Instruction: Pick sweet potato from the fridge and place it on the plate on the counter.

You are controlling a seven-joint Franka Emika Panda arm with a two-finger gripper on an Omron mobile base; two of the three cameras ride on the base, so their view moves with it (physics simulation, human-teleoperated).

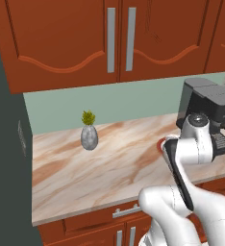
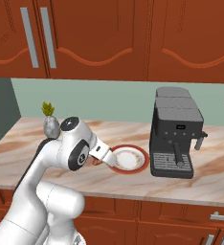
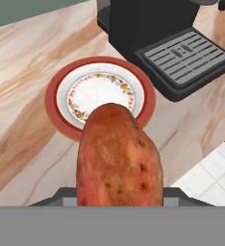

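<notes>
Reddish-orange and pitted, the sweet potato [image 3: 118, 156] is pinched in the gripper [image 2: 98, 161], its long axis running straight out along the hand toward the plate [image 3: 62, 80]. In the hand view its far tip overlaps the plate's near edge, so the plate lies just ahead of and below the load; the coming move looks like a short carry forward and a lowering before the jaws let go. From the right base view the hand hangs by the plate's left rim, though whether it is over the rim or short of it is hard to say, since the arm covers the spot. The plate sits flat on the counter [image 1: 100, 173], just beside the black coffee machine [image 2: 173, 131], whose drip tray leaves little room on that side. Further along the marbled top, well apart, stands a small grey vase with a green sprig [image 1: 89, 133], under red-brown wall cupboards [image 1: 114, 38]
</notes>
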